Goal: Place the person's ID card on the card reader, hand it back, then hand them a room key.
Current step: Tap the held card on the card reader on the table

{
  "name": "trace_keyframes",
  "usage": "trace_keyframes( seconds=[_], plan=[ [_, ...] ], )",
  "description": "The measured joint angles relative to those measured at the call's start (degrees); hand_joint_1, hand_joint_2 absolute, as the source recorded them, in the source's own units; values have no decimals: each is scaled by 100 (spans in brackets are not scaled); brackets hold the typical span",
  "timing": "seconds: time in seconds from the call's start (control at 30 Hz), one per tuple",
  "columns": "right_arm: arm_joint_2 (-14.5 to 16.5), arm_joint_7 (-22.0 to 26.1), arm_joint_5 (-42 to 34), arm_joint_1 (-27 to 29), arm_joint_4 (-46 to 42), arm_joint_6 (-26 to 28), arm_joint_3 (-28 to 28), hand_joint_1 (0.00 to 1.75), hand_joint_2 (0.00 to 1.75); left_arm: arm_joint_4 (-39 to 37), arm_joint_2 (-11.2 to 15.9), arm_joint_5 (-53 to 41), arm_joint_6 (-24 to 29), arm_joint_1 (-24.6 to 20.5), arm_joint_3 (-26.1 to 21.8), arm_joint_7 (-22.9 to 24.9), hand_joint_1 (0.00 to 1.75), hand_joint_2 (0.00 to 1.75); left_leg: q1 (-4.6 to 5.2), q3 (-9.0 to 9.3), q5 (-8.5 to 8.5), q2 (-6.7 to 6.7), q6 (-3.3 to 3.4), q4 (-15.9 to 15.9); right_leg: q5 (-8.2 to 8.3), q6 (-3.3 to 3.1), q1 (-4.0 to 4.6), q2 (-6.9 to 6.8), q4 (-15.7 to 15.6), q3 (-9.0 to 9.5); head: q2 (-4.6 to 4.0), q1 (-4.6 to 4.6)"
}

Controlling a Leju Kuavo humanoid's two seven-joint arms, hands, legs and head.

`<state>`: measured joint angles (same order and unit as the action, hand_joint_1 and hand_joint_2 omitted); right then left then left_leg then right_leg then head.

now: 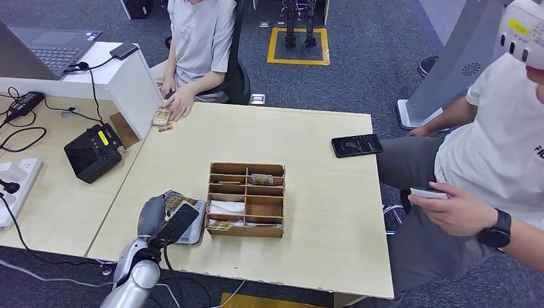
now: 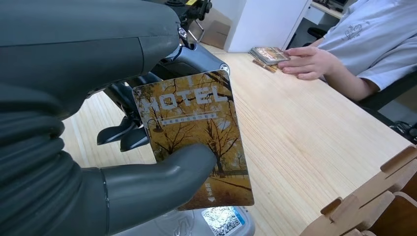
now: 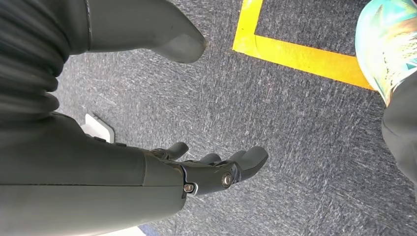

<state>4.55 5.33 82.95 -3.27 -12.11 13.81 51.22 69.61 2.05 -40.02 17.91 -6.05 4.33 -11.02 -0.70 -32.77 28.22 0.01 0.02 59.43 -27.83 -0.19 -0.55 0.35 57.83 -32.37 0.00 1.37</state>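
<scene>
The left hand [image 1: 168, 221] is at the near left of the counter [image 1: 321, 212], over the card reader [image 1: 192, 232], and it holds a card [image 2: 196, 137]. In the left wrist view the thick thumb [image 2: 162, 182] presses on the card's printed face, which shows yellow trees and the word "HOTEL", while darker fingers [image 2: 123, 135] lie behind it. The reader, a pale flat device with a printed code on top, sits just beneath the card at the counter's near edge; whether card and reader touch cannot be told.

Just right of the reader stands a wooden tray [image 1: 247, 199] with several compartments. One far compartment holds a card, a near-left compartment holds something white, and another card lies at the tray's near left corner.

At the far left corner of the counter a seated person rests a hand [image 1: 179, 102] beside a small stack of cards [image 1: 161, 117]. A phone [image 1: 357, 145] lies near the far right edge. A second person sits at the right, wearing a dark watch and holding a small white object [image 1: 428, 192].

On the lower desk to the left are a black device [image 1: 93, 153] with a yellow label, cables and a power strip, and a laptop [image 1: 51, 45] on a raised white shelf.

The right hand [image 3: 216, 169] hangs over grey carpet near a yellow floor line, fingers loosely apart and holding nothing.
</scene>
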Motion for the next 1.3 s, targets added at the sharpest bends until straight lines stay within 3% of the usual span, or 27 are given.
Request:
trace_keyframes(
  seconds=[0.9,1.3],
  plan=[
    [22,35,34,-1,0,6,45,0,175,-157,-240,-731,120,27,0,-19,175,175,1,4,0,-4,0,0,0,0,0,-4,0,7,0,1],
    [22,82,192,-19,0,-1,45,0,175,-994,-327,-1193,298,-410,0,116,175,175,4,20,-4,-15,6,-1,-1,1,-3,-18,0,31,0,1]
  ],
)
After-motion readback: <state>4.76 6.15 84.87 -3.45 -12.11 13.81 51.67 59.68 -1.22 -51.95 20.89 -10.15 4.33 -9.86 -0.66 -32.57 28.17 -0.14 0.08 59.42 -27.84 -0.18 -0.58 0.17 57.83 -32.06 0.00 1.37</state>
